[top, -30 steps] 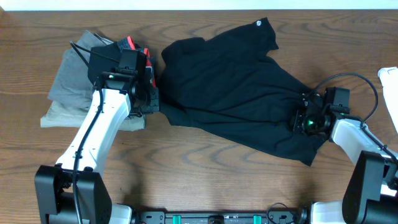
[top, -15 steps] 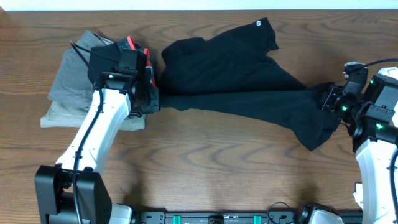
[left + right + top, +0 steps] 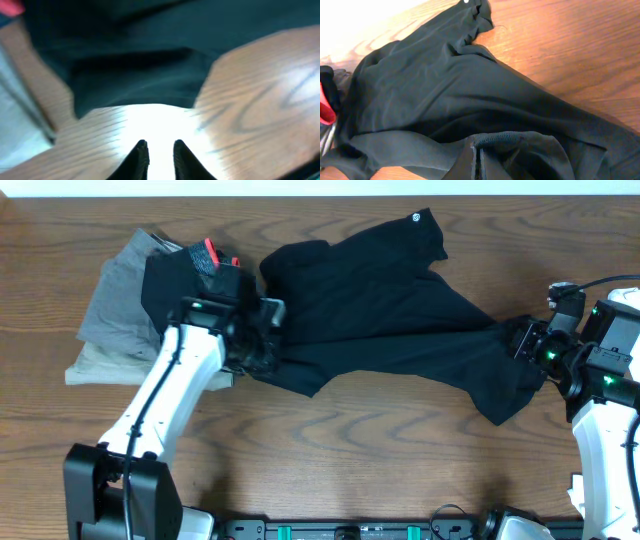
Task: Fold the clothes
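One T-shirt [image 3: 380, 310], judged thin, limp, light | hem is pinched in right fingers [image 3: 528, 342] | left fingers [image 3: 140, 157] narrowly parted, empty, above worktop [image 3: 350, 440] | near hem corner best taken.

The overhead camera looks straight down on the whole table [image 3: 330, 430] from well above. The left wrist camera, low and close, faces the shirt [image 3: 380, 310] at its 12 o'clock. The right wrist camera, nearer, looks along the shirt toward 11 o'clock. All three share the shirt.

plain black T-shirt [image 3: 380, 310], white mark [image 3: 416, 218] near its collar, grey folded garments [image 3: 110, 310], red waistband [image 3: 207, 252], brown wood-grain table [image 3: 330, 450]
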Robot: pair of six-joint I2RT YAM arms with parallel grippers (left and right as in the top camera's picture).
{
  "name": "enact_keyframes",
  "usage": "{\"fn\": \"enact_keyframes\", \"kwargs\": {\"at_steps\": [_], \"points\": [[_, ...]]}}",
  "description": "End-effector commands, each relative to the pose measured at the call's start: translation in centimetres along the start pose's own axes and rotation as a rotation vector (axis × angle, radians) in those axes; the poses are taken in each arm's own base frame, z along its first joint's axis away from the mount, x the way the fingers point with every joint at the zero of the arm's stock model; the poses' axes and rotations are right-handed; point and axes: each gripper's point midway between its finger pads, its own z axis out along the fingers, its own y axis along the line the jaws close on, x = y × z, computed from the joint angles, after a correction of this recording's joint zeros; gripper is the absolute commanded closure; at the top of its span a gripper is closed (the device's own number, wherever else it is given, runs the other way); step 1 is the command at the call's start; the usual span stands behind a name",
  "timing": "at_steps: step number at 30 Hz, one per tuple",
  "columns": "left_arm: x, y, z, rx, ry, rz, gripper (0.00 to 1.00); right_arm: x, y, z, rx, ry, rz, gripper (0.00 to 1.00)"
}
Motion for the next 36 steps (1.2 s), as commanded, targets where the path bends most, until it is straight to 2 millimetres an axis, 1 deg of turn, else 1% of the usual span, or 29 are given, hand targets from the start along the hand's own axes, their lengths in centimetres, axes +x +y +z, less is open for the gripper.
{"fn": "enact_keyframes", "kwargs": {"at_steps": [1, 3, 6, 7, 10, 14, 18, 21, 27, 30, 31, 32, 34, 35, 36], "points": [[0.3, -0.5, 0.1, -0.028, 0.010, 0.091, 0.86, 0.0, 0.0, 0.1, 0.011, 0.003, -0.003, 0.99], [0.8, -1.0, 0.4, -0.023, 0.034, 0.102, 0.86, 0.0, 0.0, 0.1, 0.011, 0.003, -0.003, 0.99], [2.2, -1.7, 1.4, -0.015, 0.090, 0.163, 0.83, 0.0, 0.0, 0.1, 0.011, 0.003, -0.002, 0.99], [2.6, -1.8, 1.9, -0.017, 0.105, 0.182, 0.77, 0.0, 0.0, 0.1, 0.011, 0.003, -0.002, 0.99], [3.0, -1.5, 3.7, -0.063, 0.127, 0.238, 0.66, 0.0, 0.0, 0.1, 0.011, 0.002, -0.002, 0.99], [3.2, -1.6, 6.3, -0.092, 0.162, 0.277, 0.57, 0.0, -0.1, 0.1, 0.015, 0.002, -0.002, 0.99], [3.4, -2.1, 8.6, -0.085, 0.200, 0.343, 0.54, 0.0, -0.1, 0.1, 0.015, 0.002, -0.002, 0.99], [2.8, -1.9, 10.0, -0.121, 0.192, 0.374, 0.50, 0.0, -0.1, 0.1, 0.015, 0.002, -0.002, 0.98], [3.1, -2.4, 11.0, -0.121, 0.208, 0.399, 0.49, 0.1, -0.2, 0.1, 0.025, 0.003, -0.001, 0.98], [2.6, -2.4, 11.5, -0.128, 0.191, 0.406, 0.50, 0.0, -0.3, 0.1, 0.029, 0.000, -0.003, 0.99], [2.3, -2.4, 11.8, -0.127, 0.179, 0.409, 0.54, 0.0, -0.3, 0.1, 0.029, 0.000, -0.003, 0.99], [2.0, -2.5, 11.9, -0.127, 0.169, 0.411, 0.59, 0.0, -0.3, 0.1, 0.030, 0.000, -0.002, 0.99], [1.6, -2.5, 12.0, -0.126, 0.154, 0.434, 0.73, 0.0, -0.3, 0.1, 0.030, -0.001, -0.002, 0.99], [1.6, -2.6, 12.0, -0.126, 0.152, 0.441, 0.81, 0.0, -0.3, 0.1, 0.030, -0.001, -0.002, 0.99], [1.5, -2.5, 11.9, -0.130, 0.151, 0.439, 0.92, -0.1, -0.3, 0.1, 0.029, -0.003, -0.003, 0.99]]}}
